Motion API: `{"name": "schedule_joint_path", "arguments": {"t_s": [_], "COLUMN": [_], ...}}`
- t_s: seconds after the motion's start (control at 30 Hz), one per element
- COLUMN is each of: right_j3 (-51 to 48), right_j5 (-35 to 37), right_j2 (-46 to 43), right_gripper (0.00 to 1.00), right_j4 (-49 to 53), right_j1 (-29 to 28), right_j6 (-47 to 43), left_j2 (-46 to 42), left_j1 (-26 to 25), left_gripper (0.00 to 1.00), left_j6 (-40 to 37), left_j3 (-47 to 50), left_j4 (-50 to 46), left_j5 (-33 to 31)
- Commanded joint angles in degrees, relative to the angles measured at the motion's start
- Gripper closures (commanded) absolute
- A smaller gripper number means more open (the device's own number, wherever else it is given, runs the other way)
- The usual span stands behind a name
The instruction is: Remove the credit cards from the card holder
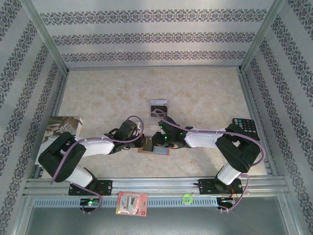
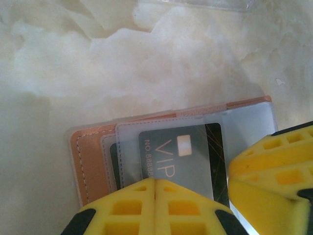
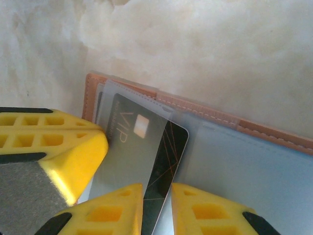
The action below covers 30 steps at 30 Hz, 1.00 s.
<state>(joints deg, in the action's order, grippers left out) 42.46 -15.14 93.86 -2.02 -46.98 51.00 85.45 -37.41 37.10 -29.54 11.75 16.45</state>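
Observation:
The reddish-brown card holder point(image 1: 157, 151) lies open near the front middle, its leather edge point(image 2: 90, 166) and grey-blue panel point(image 3: 254, 171) showing. A dark VIP credit card point(image 2: 181, 156) sits part way out of a frosted sleeve, its bare dark strip point(image 3: 168, 156) exposed. My left gripper point(image 2: 155, 182) is shut, its tips meeting on top of the sleeve. My right gripper point(image 3: 156, 205) has its jaws a little apart, the card's dark strip running between them. Both grippers point(image 1: 148, 143) point(image 1: 159, 141) meet over the holder. A clear plastic case with something dark inside lies farther back.
A black calculator point(image 1: 244, 126) sits at the right, partly under the right arm. A printed magazine point(image 1: 63, 125) lies at the left. On the front rail are a red-and-white packet point(image 1: 131, 203) and a green ring point(image 1: 187, 198). Patterned walls enclose the table.

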Motion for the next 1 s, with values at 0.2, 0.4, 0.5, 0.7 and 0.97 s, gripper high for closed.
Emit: {"name": "schedule_joint_path", "arguments": {"t_s": [0.2, 0.4, 0.5, 0.7, 0.97], "right_j3": [-0.5, -1.0, -1.3, -3.3, -7.2], "right_j5": [-2.4, -5.3, -4.9, -2.9, -1.2], "right_j2": [2.5, 4.0, 4.0, 1.8, -4.8], "right_gripper": [0.77, 0.77, 0.84, 1.0, 1.0], "right_j4": [-1.7, -6.1, -6.4, -6.3, -3.6], "right_j1": [0.7, 1.0, 1.1, 1.6, 3.3], "right_j6": [2.1, 4.3, 4.8, 5.3, 4.0], "left_j2": [-0.6, -0.1, -0.4, -1.7, -3.7], "left_j1": [-0.2, -0.3, -0.3, -0.3, -0.2], "left_gripper": [0.99, 1.0, 1.0, 0.99, 0.88], "left_j6": [0.8, 1.0, 1.0, 1.0, 1.2], "left_j3": [3.1, 3.3, 3.3, 3.4, 3.7], "left_j4": [-5.7, -5.2, -5.4, -6.1, -6.6], "left_j5": [-0.5, 0.1, 0.1, -0.4, -0.6]}}
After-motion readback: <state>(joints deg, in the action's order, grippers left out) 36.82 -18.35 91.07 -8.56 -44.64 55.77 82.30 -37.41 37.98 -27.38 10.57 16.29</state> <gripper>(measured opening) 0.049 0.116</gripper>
